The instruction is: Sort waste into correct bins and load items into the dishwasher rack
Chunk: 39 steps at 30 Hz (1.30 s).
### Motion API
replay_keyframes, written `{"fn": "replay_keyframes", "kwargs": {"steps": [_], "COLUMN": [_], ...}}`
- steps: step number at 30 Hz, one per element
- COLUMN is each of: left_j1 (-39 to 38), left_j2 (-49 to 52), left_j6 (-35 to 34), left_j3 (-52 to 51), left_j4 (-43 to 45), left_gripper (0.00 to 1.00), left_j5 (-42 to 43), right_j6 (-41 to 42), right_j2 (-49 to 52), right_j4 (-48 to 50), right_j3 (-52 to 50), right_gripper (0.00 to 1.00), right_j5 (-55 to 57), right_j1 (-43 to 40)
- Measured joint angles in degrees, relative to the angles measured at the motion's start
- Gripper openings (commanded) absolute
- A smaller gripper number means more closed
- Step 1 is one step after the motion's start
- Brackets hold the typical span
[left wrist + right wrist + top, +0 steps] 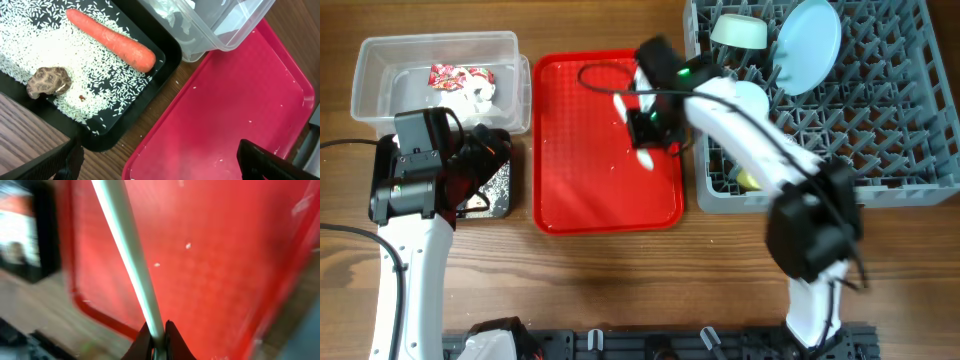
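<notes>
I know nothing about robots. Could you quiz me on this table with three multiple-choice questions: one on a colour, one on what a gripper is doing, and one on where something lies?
1. What colour is the plate standing in the rack?
A) pale blue B) yellow C) red
2. The right gripper is:
A) open and empty B) shut on the white spoon C) shut on a fork
3. Where does the carrot lie?
A) in the rack B) in the black tub C) on the plate

Answers:
1 A: it shows pale blue among the grey pegs.
2 B: its fingertips pinch the spoon's handle.
3 B: it lies on rice inside the black tub.
</notes>
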Motion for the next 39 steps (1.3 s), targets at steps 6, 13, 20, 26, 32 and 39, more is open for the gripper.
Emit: {"fn": "replay_keyframes", "kwargs": {"steps": [6,13,20,26,32,39], "left_j1": [0.0,0.0,0.0,0.0,0.0,0.0], "left_j2": [0.0,0.0,0.0,0.0,0.0,0.0], "left_j6": [0.0,0.0,0.0,0.0,0.0,0.0], "left_j3": [0.0,0.0,0.0,0.0,0.0,0.0], "left_j4": [0.0,0.0,0.02,-0.02,-0.02,-0.07], "left_gripper": [1.0,1.0,1.0,1.0,1.0,1.0], "left_j5": [0.02,0.02,0.02,0.0,0.02,0.02], "right_j6": [-0.9,14.69,45.16,51.91,42.16,9.88], "right_j2": [-14.6,-14.93,-14.99,-14.99,-16.22,-45.42], "right_j4": [-6.97,-9.01,-4.04,4.26,1.88,-15.15], "right_j3": [1.25,0.13,-11.23,-21.11,-21.42,-21.42], "right_gripper": [0.05,0.04,0.04,0.67,0.65,1.0], "right_j5": [3.54,8.74,13.05,12.26,9.53,7.02], "right_j1": [-12.28,-34.86,-40.35,-37.09,-37.09,-36.89]}}
